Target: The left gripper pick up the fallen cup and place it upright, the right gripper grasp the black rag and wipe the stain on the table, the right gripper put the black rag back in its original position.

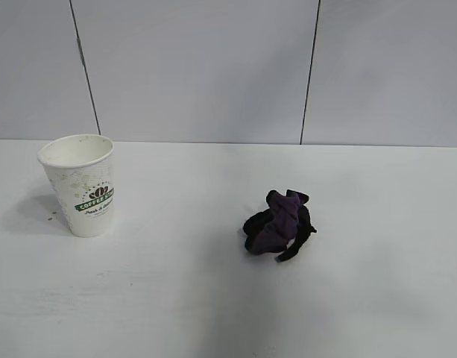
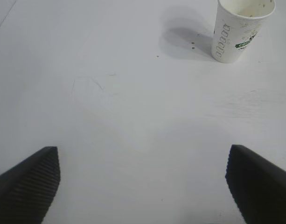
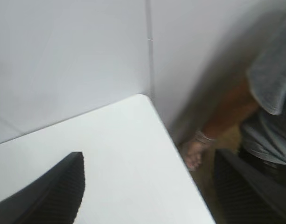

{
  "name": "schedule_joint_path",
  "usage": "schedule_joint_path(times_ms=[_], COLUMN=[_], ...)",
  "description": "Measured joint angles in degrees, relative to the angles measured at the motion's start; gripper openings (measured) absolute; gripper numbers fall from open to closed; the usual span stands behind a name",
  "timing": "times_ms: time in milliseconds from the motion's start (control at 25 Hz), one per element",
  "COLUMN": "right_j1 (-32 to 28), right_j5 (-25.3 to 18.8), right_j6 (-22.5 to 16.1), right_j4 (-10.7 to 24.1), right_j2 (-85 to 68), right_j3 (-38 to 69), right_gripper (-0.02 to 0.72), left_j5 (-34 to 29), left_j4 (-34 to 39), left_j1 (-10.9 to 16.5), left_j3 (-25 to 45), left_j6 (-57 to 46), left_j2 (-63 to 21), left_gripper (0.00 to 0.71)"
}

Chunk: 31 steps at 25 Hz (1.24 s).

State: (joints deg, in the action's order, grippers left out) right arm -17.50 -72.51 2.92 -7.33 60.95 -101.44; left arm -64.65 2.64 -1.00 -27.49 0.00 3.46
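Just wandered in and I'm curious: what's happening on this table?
Nothing is being handled right now. The cup stands upright on the white table, and the black rag lies loose to its right. The left gripper hangs open, short of the cup. The right gripper, open and empty, points past the table's corner, where a person's arm shows.

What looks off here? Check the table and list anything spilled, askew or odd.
Little stands out. The cup stands upright, its paper flecked with brown specks, and a few tiny dark droplets dot the table beside it. The black rag lies wadded alone. No larger stain shows.
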Motion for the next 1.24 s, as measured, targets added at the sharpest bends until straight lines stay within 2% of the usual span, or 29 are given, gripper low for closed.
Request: schedule_joint_path(times_ms=[80,160,240,440,520,640,720,880,1040,1240], right_j1=[1.5,2.1,2.3,2.3,2.3,3.3,4.0,6.4,10.2,14.3], right_j5=[-0.2,-0.2,-0.2,-0.2,-0.2,0.2,1.1,3.5,5.4,7.2], right_j6=[1.9,2.7,3.0,3.5,3.9,4.0,4.0,4.0,3.1,0.3], right_j4=[-5.6,-9.2,-10.9,-11.5,-10.6,-7.0,-4.2,-0.9,1.0,3.6], right_j2=[-5.3,-11.5,-17.8,-35.5,-42.4,-52.1,-56.2,-60.1,-60.2,-60.2], right_j3=[0.9,2.5,4.8,17.6,24.6,36.7,45.0,57.6,63.9,65.6], right_gripper=[0.522,0.523,0.523,0.523,0.523,0.523,0.523,0.523,0.522,0.520], left_j5=[0.0,0.0,0.0,0.0,0.0,0.0,0.0,0.0,0.0,0.0], left_j4=[0.0,0.0,0.0,0.0,0.0,0.0,0.0,0.0,0.0,0.0], left_j1=[0.0,0.0,0.0,0.0,0.0,0.0,0.0,0.0,0.0,0.0], left_j3=[0.0,0.0,0.0,0.0,0.0,0.0,0.0,0.0,0.0,0.0], left_j6=[0.0,0.0,0.0,0.0,0.0,0.0,0.0,0.0,0.0,0.0], left_j2=[0.0,0.0,0.0,0.0,0.0,0.0,0.0,0.0,0.0,0.0], left_gripper=[0.696,0.696,0.696,0.696,0.696,0.696,0.696,0.696,0.696,0.696])
